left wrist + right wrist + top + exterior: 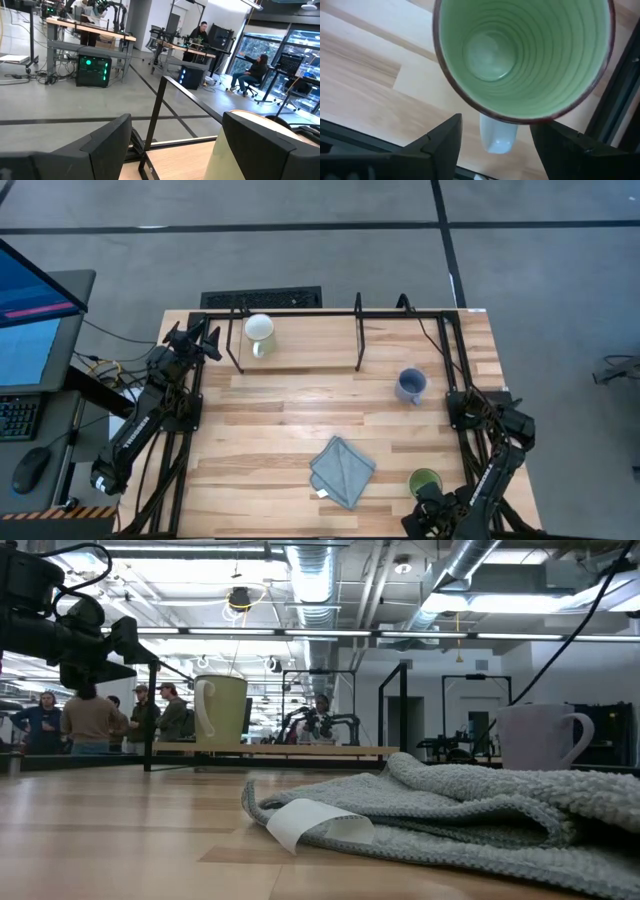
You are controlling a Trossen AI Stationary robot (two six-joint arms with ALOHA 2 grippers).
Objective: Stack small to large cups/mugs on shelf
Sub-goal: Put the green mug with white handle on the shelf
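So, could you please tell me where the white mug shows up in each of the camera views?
High view: white mug stands on the shelf, toward its left end, near the left gripper.
Low view: left of centre, on the shelf board.
Left wrist view: at lower right, partly behind the right finger.
Right wrist view: not in it.
Shared landmark: the shelf's black frame.

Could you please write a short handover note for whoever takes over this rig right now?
Left claw: open, empty, at the shelf's left end, beside the white mug.
Right claw: open, directly over the green mug at the table's near right corner, nothing gripped.
White mug stands upright on the shelf board.
Blue-grey mug stands on the tabletop, right of the shelf.
Grey cloth lies near the front, untouched.
Done: one mug on the shelf.
Left: the green and blue-grey mugs have yet to go onto the shelf and into the stack.
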